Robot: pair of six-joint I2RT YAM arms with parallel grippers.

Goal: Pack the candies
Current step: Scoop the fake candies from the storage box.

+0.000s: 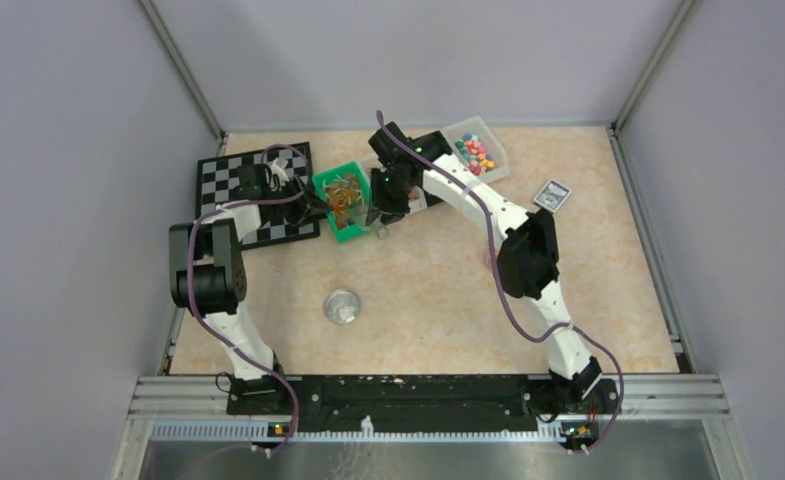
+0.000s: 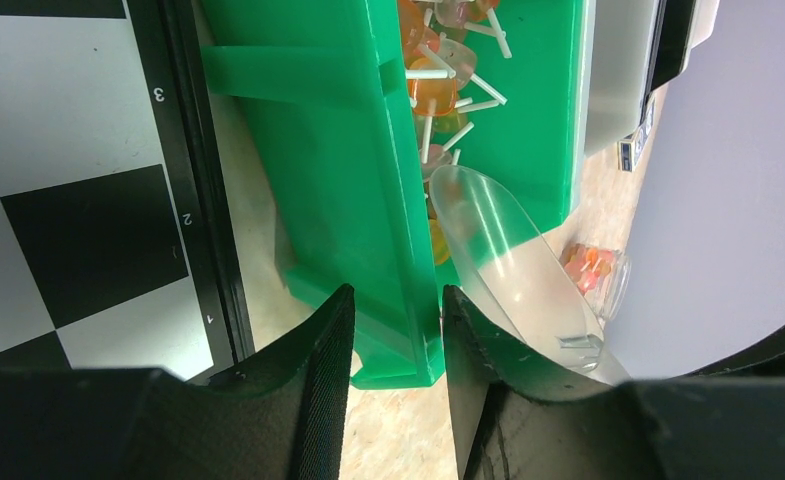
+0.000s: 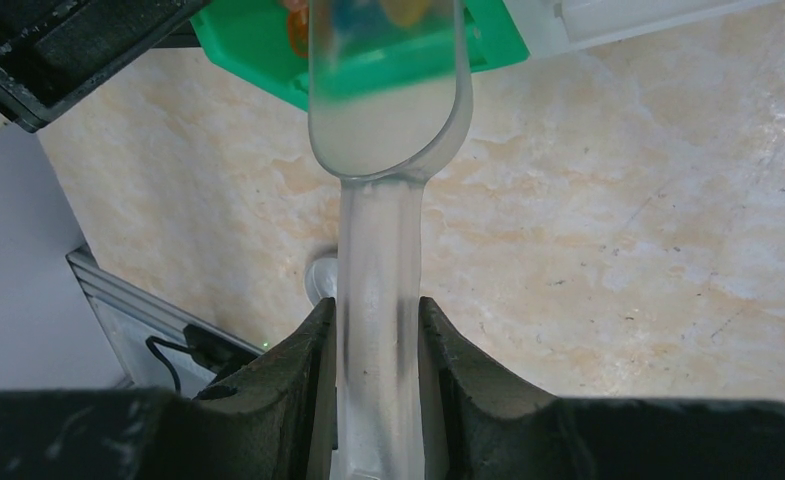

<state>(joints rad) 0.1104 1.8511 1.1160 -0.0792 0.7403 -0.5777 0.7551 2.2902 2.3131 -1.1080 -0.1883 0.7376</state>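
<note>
Where the right gripper (image 3: 378, 345) is concerned, its jaws stand almost closed and clamp the handle of one clear scoop (image 3: 383, 110), a pad pressed to each side. The scoop's bowl looks empty and its tip reaches into the near end of the green bin (image 2: 318, 150). Left gripper (image 2: 396, 335): jaws roughly half apart, straddling the bin's left wall close to its near corner. Both fingers (image 2: 323, 360) lie against the plastic, so it appears to have hold of the bin. Candies (image 1: 475, 152): a loose heap of tiny multicoloured pieces lies in one clear tray (image 1: 498, 165) at the back of the table, just right of the middle, apart from the scoop and too small to count. A further small lot, orange-red, sits in one clear jar (image 2: 598, 278) on the table well to the right of the bin, by the right arm. The green bin holds lollipops (image 2: 433, 85) on white sticks, number not legible. Other items, one each: a chessboard (image 1: 238, 190) left of the bin, a white bin (image 2: 618, 90) right of it, a round metal lid (image 1: 342, 307) near the table's centre, and a small flat card-like object (image 1: 552, 195) at the right.
</note>
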